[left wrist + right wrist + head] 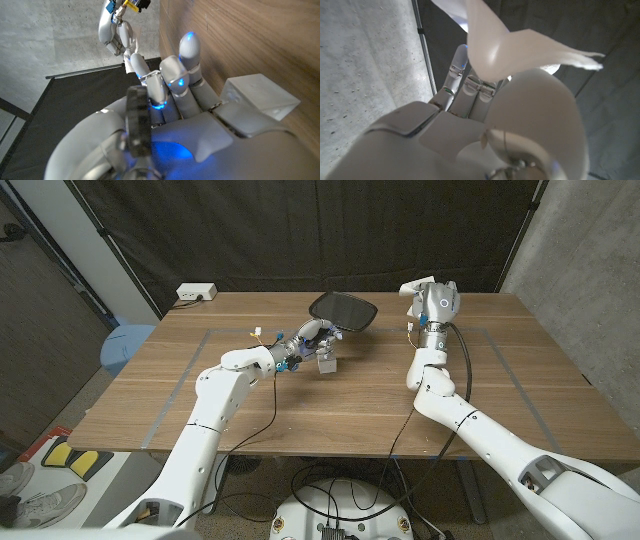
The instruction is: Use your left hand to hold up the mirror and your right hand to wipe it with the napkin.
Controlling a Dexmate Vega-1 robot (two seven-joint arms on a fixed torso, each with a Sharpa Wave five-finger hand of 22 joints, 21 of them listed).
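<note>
Wooden table point(330, 405) seen from above, with grey tape lines marking a rectangle on its top. Left hand point(312, 342) over the middle of the table, fingers closed around the handle of the mirror point(343, 311). Mirror raised off the table surface, tilted, dark oval face turned up and toward the far edge, just beyond the left hand. Seen from the left wrist, fingers point(172, 75) curled about a dark, ribbed handle point(137, 120), with the wood grain close beside them. Right hand point(432, 302) raised above the far right part of the table, well apart from the mirror, pinching the napkin point(413, 288). Napkin visible as a small white fold projecting from the hand toward the mirror side. From the right wrist, same napkin point(520, 47) as a white, creased sheet caught between thumb and fingers point(457, 70), with dark curtain and concrete wall behind. White power strip point(196, 293) at the far left corner of the table. Blue round stool point(122, 345) beside the left edge. Shoes point(25, 495) on the floor at lower left.
</note>
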